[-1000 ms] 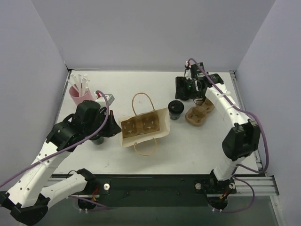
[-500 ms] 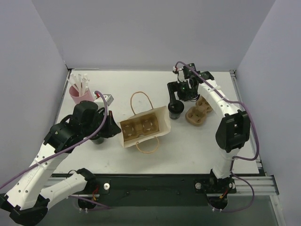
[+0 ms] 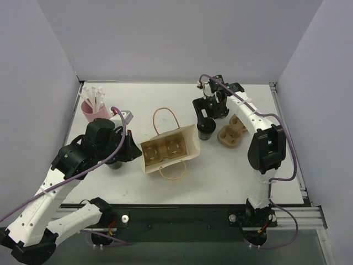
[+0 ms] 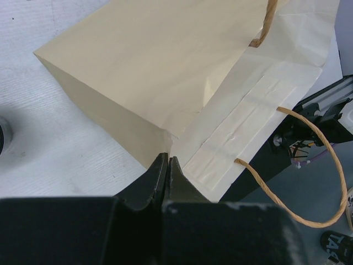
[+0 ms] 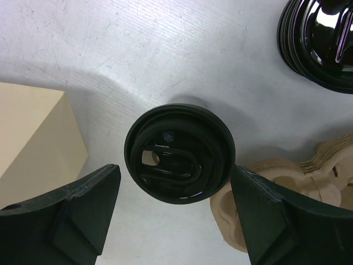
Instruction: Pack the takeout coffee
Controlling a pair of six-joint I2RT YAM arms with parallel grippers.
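The takeout coffee (image 3: 205,129), a small black cup with a black round lid, stands upright just right of the brown paper bag (image 3: 168,148). In the right wrist view the lid (image 5: 179,153) sits between my right gripper's fingers. My right gripper (image 5: 174,172) is open and hovers straight above the cup without touching it; it also shows in the top view (image 3: 204,117). My left gripper (image 4: 168,161) is shut on the bag's rim (image 4: 165,66) at its left corner and holds the bag open. A cardboard cup carrier (image 3: 165,147) lies inside the bag.
A stack of brown cardboard carriers (image 3: 231,131) lies right of the cup, close to my right finger (image 5: 287,210). A stack of black lids (image 5: 320,38) lies beyond the cup. A pink cup of white sticks (image 3: 95,108) stands at the far left. The bag's rope handles (image 3: 165,117) stick out.
My right gripper has moved left and nearer, and down towards the coffee cup. The left gripper and the bag have stayed nearly still.
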